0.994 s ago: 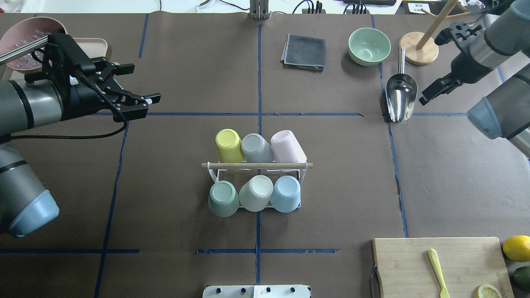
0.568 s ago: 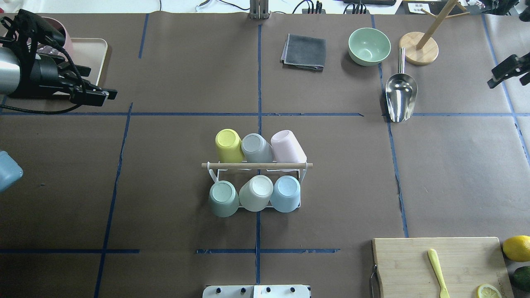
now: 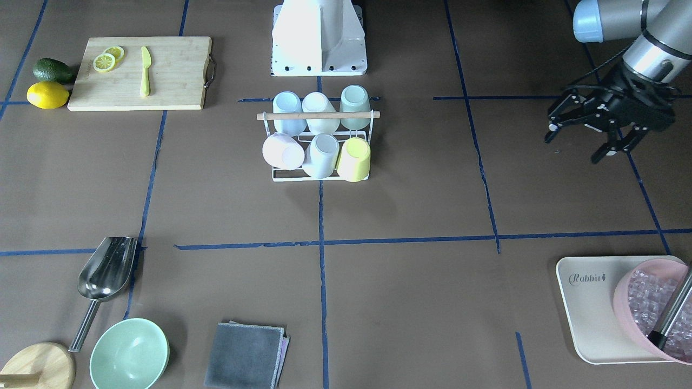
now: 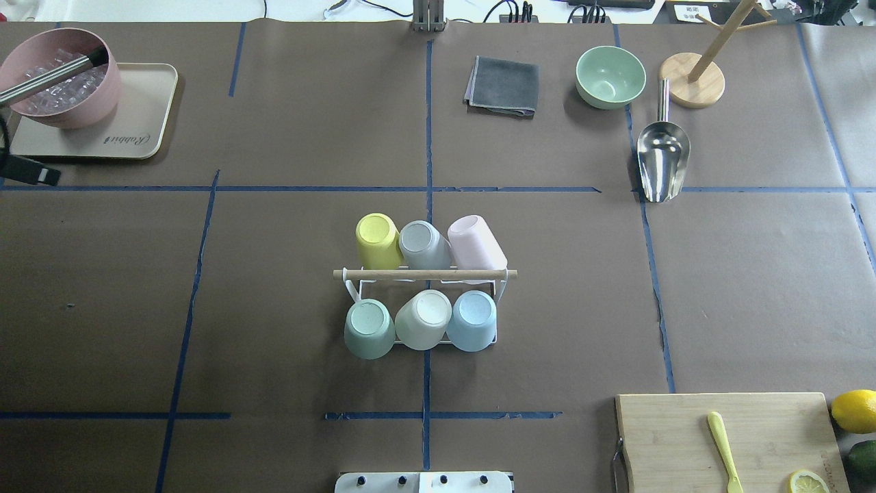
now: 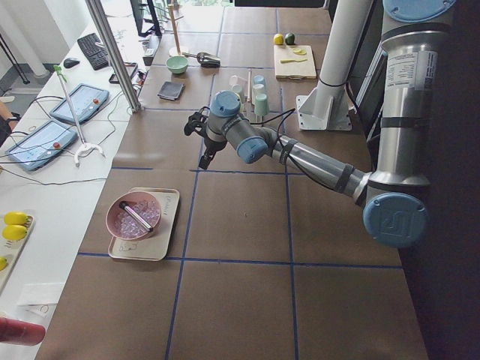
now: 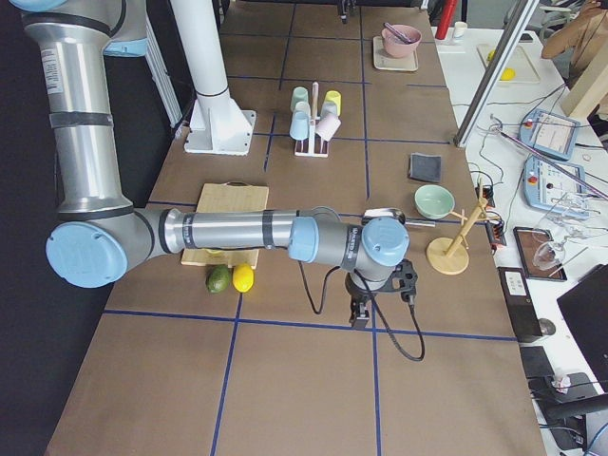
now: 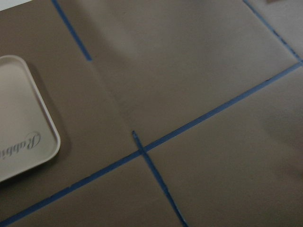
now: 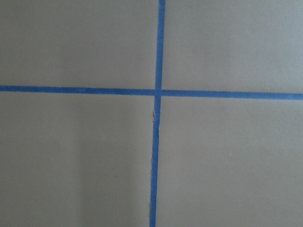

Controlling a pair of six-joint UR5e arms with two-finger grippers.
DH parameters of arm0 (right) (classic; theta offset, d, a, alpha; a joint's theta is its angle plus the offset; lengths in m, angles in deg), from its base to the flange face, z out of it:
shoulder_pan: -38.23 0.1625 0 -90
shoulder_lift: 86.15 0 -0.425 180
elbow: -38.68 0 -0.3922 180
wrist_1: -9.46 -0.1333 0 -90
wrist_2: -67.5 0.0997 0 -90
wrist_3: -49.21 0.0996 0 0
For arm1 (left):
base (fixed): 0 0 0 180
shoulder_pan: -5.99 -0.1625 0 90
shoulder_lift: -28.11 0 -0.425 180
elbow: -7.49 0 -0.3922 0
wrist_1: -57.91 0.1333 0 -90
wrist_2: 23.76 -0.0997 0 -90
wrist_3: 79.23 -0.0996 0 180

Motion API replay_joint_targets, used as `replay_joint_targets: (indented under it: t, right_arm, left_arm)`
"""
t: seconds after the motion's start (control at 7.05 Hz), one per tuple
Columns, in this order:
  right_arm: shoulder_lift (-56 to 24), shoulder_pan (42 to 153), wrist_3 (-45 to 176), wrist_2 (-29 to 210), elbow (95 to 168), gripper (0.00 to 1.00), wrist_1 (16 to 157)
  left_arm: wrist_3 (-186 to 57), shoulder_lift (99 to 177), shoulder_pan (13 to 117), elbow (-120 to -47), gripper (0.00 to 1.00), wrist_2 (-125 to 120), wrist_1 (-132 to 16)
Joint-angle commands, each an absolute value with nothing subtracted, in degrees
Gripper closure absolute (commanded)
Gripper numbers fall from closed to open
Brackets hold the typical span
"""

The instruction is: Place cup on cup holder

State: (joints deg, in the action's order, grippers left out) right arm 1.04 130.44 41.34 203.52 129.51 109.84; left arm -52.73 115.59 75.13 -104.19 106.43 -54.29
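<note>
The cup holder (image 4: 424, 274) sits mid-frame in the overhead view on the table (image 4: 274, 308), with six cups (image 4: 378, 239) upturned on it. The left pincer (image 3: 571, 149) hangs open and empty at the front view's upper right. The right pincer (image 6: 359, 313) is open too.

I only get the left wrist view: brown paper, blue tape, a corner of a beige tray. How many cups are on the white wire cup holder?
Observer: Six inverted pastel cups sit on the white wire cup holder, three on each side of its wooden rod.
Operator: Is my left gripper carrying anything?
Observer: No. The left gripper hangs open and empty, well off to the holder's side.
Operator: And the right gripper?
Observer: Only the exterior right view shows the right gripper, over the table near the wooden mug tree; it is open.
</note>
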Motion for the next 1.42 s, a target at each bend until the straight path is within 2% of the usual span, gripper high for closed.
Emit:
replay_joint_targets:
  t: [0.0, 0.28, 0.57, 0.85, 1.28]
  right_arm:
    - [3.2, 131.4, 40.0, 202.0, 131.6, 0.0, 109.6]
    - [4.0, 131.4, 38.4, 200.7, 131.5, 0.0, 109.0]
    - [4.0, 131.4, 36.5, 200.0, 131.5, 0.0, 109.0]
    - [4.1, 131.4, 36.5, 199.9, 131.2, 0.0, 109.0]
    - [4.2, 131.3, 36.5, 199.9, 131.1, 0.0, 109.0]
  left_arm:
    - [-52.9, 110.6, 79.6, -101.9, 0.0, 110.6, -50.6]
    - [-53.5, 109.9, 85.2, -99.0, 0.0, 115.2, -46.6]
    - [-72.5, 109.8, 93.5, -93.2, 0.0, 115.3, -38.1]
    - [-83.5, 109.8, 100.6, -92.2, 0.0, 115.0, -28.2]
    - [-85.2, 107.6, 102.5, -90.5, 0.0, 110.9, -27.8]
